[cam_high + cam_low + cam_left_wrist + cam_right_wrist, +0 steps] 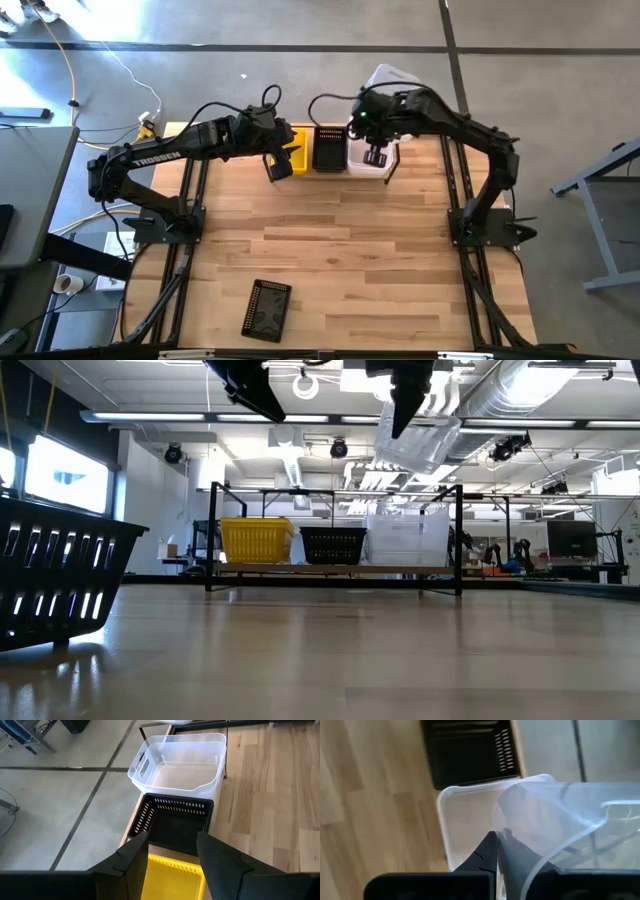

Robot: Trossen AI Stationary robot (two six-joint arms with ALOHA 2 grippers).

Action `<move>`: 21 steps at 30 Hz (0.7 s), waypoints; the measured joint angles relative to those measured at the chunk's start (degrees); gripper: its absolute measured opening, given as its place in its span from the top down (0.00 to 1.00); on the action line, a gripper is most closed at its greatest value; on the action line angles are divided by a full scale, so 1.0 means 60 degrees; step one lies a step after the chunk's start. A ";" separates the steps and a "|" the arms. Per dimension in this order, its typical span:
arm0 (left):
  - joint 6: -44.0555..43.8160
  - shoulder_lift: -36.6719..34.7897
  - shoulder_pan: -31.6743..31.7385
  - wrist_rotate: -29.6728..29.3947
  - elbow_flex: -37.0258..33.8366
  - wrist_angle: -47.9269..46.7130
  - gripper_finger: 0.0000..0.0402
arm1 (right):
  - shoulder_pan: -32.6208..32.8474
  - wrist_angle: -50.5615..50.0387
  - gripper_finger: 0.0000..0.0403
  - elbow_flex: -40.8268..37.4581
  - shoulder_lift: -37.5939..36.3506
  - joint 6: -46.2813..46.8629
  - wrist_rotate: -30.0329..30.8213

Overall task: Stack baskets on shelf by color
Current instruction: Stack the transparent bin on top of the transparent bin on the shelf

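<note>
The shelf (330, 569) stands at the table's far edge with a yellow basket (256, 540), a black basket (333, 545) and a clear basket (408, 538) side by side on its plank. My right gripper (497, 852) is shut on a second clear basket (420, 445), held in the air above the clear one on the shelf. My left gripper (172, 862) is open and hovers above the yellow basket (175, 880), touching nothing. Another black basket (267, 308) rests on the tabletop near the near edge. My right gripper pinches the raised clear basket by its thin side wall near the rim (506, 836), the fingers coming from above and pointing down. The basket is lifted clear and hangs tilted below the fingers (405, 405), over the clear basket on the shelf (465, 820).
The shelf's black end posts (459, 540) rise above the baskets on either side. The loose black basket (60, 580) sits close to the low camera at the left. Bare wooden tabletop (360, 250) lies between the shelf and that basket.
</note>
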 joint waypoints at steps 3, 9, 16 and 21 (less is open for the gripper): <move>-0.0002 0.0000 0.0000 -0.0001 0.0000 -0.0001 0.60 | 0.0153 -0.0098 1.00 0.0000 0.0250 -0.0107 -0.0290; -0.0002 0.0000 0.0000 0.0000 0.0000 0.0000 0.60 | 0.0390 -0.0307 1.00 0.0000 0.0757 -0.0268 -0.0925; -0.0001 0.0000 0.0000 0.0025 0.0000 0.0000 0.60 | 0.0458 -0.0634 1.00 0.0000 0.1424 0.0018 -0.0951; 0.0024 0.0000 0.0004 -0.0007 -0.0004 -0.0076 0.60 | 0.0450 -0.0767 1.00 0.0000 0.1759 0.0322 -0.1062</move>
